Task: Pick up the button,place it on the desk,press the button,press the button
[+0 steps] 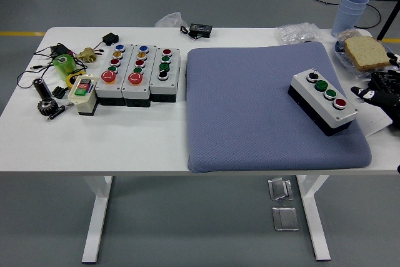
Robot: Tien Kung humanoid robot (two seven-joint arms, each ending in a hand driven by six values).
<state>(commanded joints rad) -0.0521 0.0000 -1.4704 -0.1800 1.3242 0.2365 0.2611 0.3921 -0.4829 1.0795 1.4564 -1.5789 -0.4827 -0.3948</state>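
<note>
Resting button box (323,99), blue pad (250,110), right hand (382,90) beside

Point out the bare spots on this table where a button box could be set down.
Most of the blue pad left of the button box is free. So is the white table strip in front of the three boxes. The far-left corner is crowded with small parts; the right edge holds bread, cups and the right hand.

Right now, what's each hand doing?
Left hand: not in view.
Right hand: at the table's right edge, beside the button box, touching nothing; fingers wide open.
</note>
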